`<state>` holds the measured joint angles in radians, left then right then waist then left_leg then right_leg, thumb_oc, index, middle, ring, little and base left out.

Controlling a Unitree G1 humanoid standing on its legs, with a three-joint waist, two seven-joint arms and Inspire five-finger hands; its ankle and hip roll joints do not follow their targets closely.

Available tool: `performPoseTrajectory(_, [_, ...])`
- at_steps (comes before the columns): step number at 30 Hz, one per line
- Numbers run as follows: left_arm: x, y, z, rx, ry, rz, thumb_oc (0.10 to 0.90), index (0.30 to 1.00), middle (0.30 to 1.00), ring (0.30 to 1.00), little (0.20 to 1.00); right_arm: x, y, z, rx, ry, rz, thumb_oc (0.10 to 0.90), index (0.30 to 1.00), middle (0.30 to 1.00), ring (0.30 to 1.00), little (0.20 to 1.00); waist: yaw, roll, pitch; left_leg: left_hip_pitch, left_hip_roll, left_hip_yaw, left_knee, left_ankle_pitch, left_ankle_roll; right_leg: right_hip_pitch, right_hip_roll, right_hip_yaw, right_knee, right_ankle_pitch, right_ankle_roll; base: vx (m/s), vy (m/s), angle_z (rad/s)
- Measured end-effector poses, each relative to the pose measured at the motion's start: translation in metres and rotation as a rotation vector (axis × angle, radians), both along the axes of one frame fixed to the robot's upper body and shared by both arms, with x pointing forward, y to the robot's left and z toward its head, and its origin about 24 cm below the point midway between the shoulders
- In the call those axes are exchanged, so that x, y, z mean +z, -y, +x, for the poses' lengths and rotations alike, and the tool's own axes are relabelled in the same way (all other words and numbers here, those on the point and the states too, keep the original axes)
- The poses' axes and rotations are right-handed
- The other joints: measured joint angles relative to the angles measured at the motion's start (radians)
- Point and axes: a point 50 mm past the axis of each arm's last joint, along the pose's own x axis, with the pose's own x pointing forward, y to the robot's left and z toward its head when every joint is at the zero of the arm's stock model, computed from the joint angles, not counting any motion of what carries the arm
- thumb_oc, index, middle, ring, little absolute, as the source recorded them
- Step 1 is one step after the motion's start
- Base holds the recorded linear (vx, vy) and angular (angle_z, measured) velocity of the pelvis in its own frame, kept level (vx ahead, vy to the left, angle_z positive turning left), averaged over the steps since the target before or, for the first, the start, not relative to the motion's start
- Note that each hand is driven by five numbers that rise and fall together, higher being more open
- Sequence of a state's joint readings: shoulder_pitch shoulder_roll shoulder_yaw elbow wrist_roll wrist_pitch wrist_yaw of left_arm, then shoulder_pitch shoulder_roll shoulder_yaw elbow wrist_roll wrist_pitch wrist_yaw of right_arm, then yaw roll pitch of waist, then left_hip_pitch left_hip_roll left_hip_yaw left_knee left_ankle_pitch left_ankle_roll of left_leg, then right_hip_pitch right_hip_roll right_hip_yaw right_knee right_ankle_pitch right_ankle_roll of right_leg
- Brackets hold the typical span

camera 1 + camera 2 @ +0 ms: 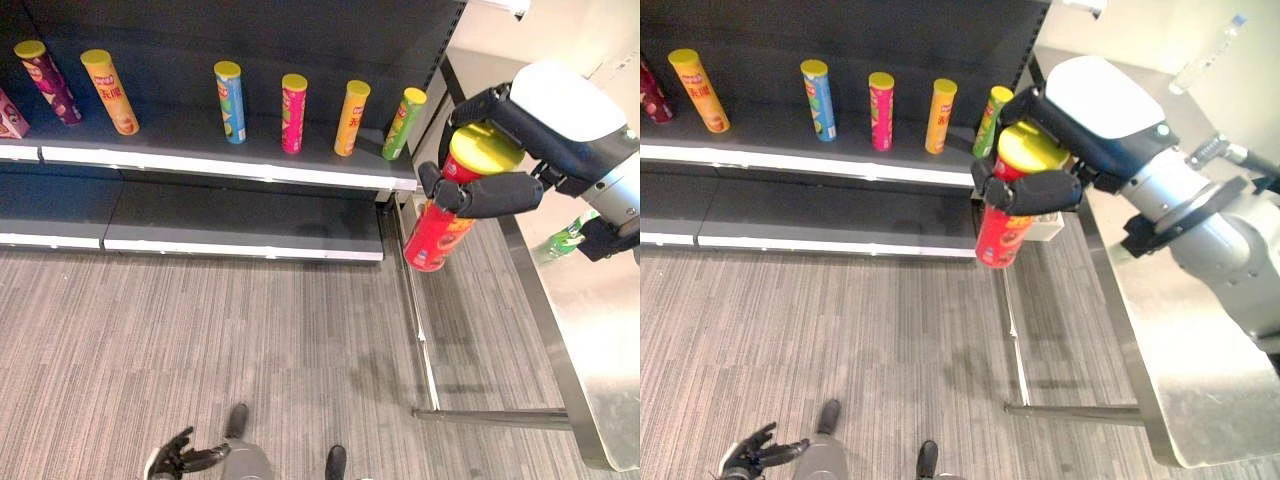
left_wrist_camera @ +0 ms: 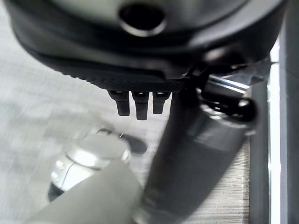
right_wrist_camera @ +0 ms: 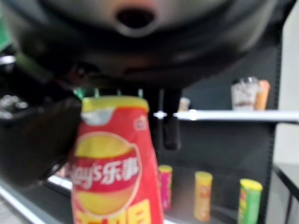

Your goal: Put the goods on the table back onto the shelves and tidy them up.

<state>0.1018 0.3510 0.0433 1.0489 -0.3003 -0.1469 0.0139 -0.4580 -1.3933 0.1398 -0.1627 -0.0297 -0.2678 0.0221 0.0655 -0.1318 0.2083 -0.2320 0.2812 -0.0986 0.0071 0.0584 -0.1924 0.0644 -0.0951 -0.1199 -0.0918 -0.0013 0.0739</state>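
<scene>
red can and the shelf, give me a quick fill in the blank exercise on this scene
1. The right hand is curled round a red can with a ____ lid.
2. The can nearest the shelf's right end, next to the orange can, is ____.
3. The red can is held in the air, beside the steel ____.
4. The left hand hangs low over the ____ and holds nothing.

Missing words: yellow; green; table; floor
</scene>
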Motion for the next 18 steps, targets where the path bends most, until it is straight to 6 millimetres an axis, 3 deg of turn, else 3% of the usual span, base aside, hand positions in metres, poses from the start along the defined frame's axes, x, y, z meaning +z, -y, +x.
performPoseTrajectory(1, [0.0, 0.001, 0.002, -0.02, -0.003, 0.002, 0.8, 0.9, 0.9, 0.9, 0.9, -0.004, 0.002, 0.001, -0.018, -0.015, 0.005, 0.4, 0.3, 0.3, 0.3, 0.3, 0.003, 0.017, -0.008, -0.002, 0.017, -0.005, -0.024, 0.005, -0.009, 0.002, -0.013, 0.011, 0.0, -0.013, 0.024, 0.29, 0.486, -0.12])
performPoseTrajectory(3, [-0.001, 0.007, 0.004, -0.072, -0.013, 0.002, 0.8, 0.9, 0.9, 0.9, 0.9, -0.008, 0.004, 0.002, -0.04, -0.034, 0.006, 0.4, 0.3, 0.3, 0.3, 0.3, 0.012, 0.057, -0.019, 0.014, 0.001, -0.023, -0.048, 0.014, -0.011, 0.016, -0.059, 0.027, 0.0, -0.015, 0.086, 0.26, 0.512, -0.36])
performPoseTrajectory(4, [0.002, -0.001, 0.006, -0.068, -0.01, 0.024, 0.8, 0.9, 0.9, 0.9, 0.9, -0.018, 0.001, 0.006, -0.018, -0.046, 0.064, 0.4, 0.3, 0.3, 0.3, 0.3, 0.012, 0.015, -0.016, 0.04, -0.061, -0.009, -0.042, 0.093, -0.049, 0.025, -0.132, 0.041, 0.0, -0.008, 0.11, 0.17, 0.518, -0.19])
performPoseTrajectory(5, [0.006, -0.006, 0.014, -0.068, 0.004, 0.042, 0.8, 0.9, 0.9, 0.9, 0.9, -0.026, -0.002, 0.007, 0.0, -0.064, 0.101, 0.4, 0.3, 0.3, 0.3, 0.3, -0.001, -0.014, -0.017, 0.029, -0.125, 0.003, -0.016, 0.075, -0.007, 0.026, -0.183, 0.039, 0.003, 0.026, 0.089, 0.1, 0.491, 0.09])
performPoseTrajectory(6, [0.011, -0.006, 0.028, -0.08, 0.038, 0.049, 0.8, 0.9, 0.9, 0.9, 0.9, -0.031, -0.005, 0.007, 0.015, -0.073, 0.122, 0.4, 0.3, 0.3, 0.3, 0.3, -0.005, -0.015, -0.016, 0.001, -0.162, 0.004, 0.037, 0.052, 0.028, 0.014, -0.214, 0.038, 0.019, 0.075, 0.059, 0.02, 0.299, 0.25])
performPoseTrajectory(7, [0.013, -0.006, 0.034, -0.096, 0.053, 0.055, 0.8, 0.9, 0.9, 0.9, 0.9, -0.033, -0.006, 0.007, 0.02, -0.075, 0.129, 0.4, 0.3, 0.3, 0.3, 0.3, -0.003, -0.012, -0.014, -0.007, -0.174, 0.009, 0.056, 0.047, 0.041, 0.006, -0.223, 0.04, 0.028, 0.101, 0.052, 0.01, 0.297, 0.01])
performPoseTrajectory(8, [0.02, -0.006, 0.046, -0.143, 0.091, 0.076, 0.8, 0.9, 0.9, 0.9, 0.9, -0.036, -0.01, 0.008, 0.036, -0.078, 0.147, 0.4, 0.3, 0.3, 0.3, 0.3, 0.011, 0.0, -0.013, -0.011, -0.183, 0.026, 0.068, 0.038, 0.062, -0.02, -0.245, 0.044, 0.051, 0.141, 0.061, 0.0, 0.332, -0.25])
performPoseTrajectory(9, [0.026, -0.006, 0.054, -0.171, 0.131, 0.093, 0.8, 0.9, 0.9, 0.9, 0.9, -0.037, -0.012, 0.006, 0.05, -0.077, 0.148, 0.4, 0.3, 0.3, 0.3, 0.3, 0.024, 0.004, -0.015, -0.003, -0.198, 0.041, 0.052, 0.039, 0.076, -0.045, -0.258, 0.042, 0.078, 0.14, 0.087, 0.04, 0.601, -0.38])
performPoseTrajectory(10, [0.04, -0.019, 0.065, -0.196, 0.174, 0.146, 0.8, 0.9, 0.9, 0.9, 0.9, -0.031, -0.018, 0.005, 0.075, -0.049, 0.137, 0.4, 0.3, 0.3, 0.3, 0.3, 0.035, -0.004, -0.016, -0.009, -0.241, 0.074, 0.068, 0.022, 0.124, -0.078, -0.278, 0.03, 0.08, 0.254, 0.097, 0.08, 0.578, -0.44])
performPoseTrajectory(12, [0.043, -0.025, 0.066, -0.17, 0.177, 0.156, 0.8, 0.9, 0.9, 0.9, 0.9, -0.024, -0.023, 0.006, 0.094, -0.017, 0.138, 0.4, 0.3, 0.3, 0.3, 0.3, 0.04, 0.01, -0.013, -0.004, -0.262, 0.111, 0.066, 0.011, 0.156, -0.093, -0.293, -0.018, 0.083, 0.327, 0.082, 0.15, 0.446, -0.32])
performPoseTrajectory(13, [0.042, -0.029, 0.063, -0.144, 0.17, 0.158, 0.8, 0.9, 0.9, 0.9, 0.9, -0.023, -0.021, 0.007, 0.086, -0.016, 0.138, 0.4, 0.3, 0.3, 0.3, 0.3, 0.024, 0.035, -0.015, 0.032, -0.275, 0.091, 0.015, 0.027, 0.19, -0.102, -0.279, 0.001, 0.132, 0.288, 0.116, 0.18, 0.354, 0.04])
performPoseTrajectory(14, [0.042, -0.03, 0.062, -0.131, 0.166, 0.159, 0.8, 0.9, 0.9, 0.9, 0.9, -0.025, -0.02, 0.007, 0.077, -0.024, 0.136, 0.4, 0.3, 0.3, 0.3, 0.3, 0.015, 0.043, -0.017, 0.045, -0.265, 0.087, -0.006, 0.038, 0.187, -0.098, -0.261, 0.032, 0.137, 0.233, 0.152, 0.19, 0.322, 0.06])
performPoseTrajectory(15, [0.042, -0.032, 0.06, -0.115, 0.162, 0.16, 0.8, 0.9, 0.9, 0.9, 0.9, -0.024, -0.016, 0.007, 0.055, -0.03, 0.114, 0.4, 0.3, 0.3, 0.3, 0.3, 0.018, 0.056, -0.013, 0.084, -0.26, 0.087, -0.048, 0.046, 0.202, -0.094, -0.181, 0.08, 0.127, 0.104, 0.188, 0.13, 0.202, 0.01])
performPoseTrajectory(16, [0.041, -0.033, 0.058, -0.113, 0.153, 0.158, 0.8, 0.9, 0.9, 0.9, 0.9, -0.023, -0.016, 0.007, 0.051, -0.029, 0.106, 0.4, 0.3, 0.3, 0.3, 0.3, 0.015, 0.058, -0.014, 0.097, -0.262, 0.084, -0.063, 0.05, 0.205, -0.094, -0.134, 0.09, 0.108, 0.081, 0.19, 0.18, 0.222, -0.02])
performPoseTrajectory(18, [0.033, -0.024, 0.054, -0.109, 0.132, 0.128, 0.8, 0.9, 0.9, 0.9, 0.9, -0.021, -0.016, 0.006, 0.056, -0.022, 0.102, 0.4, 0.3, 0.3, 0.3, 0.3, 0.003, 0.063, -0.014, 0.13, -0.268, 0.065, -0.095, 0.053, 0.222, -0.114, -0.007, 0.105, 0.059, 0.034, 0.149, 0.21, 0.219, 0.12])
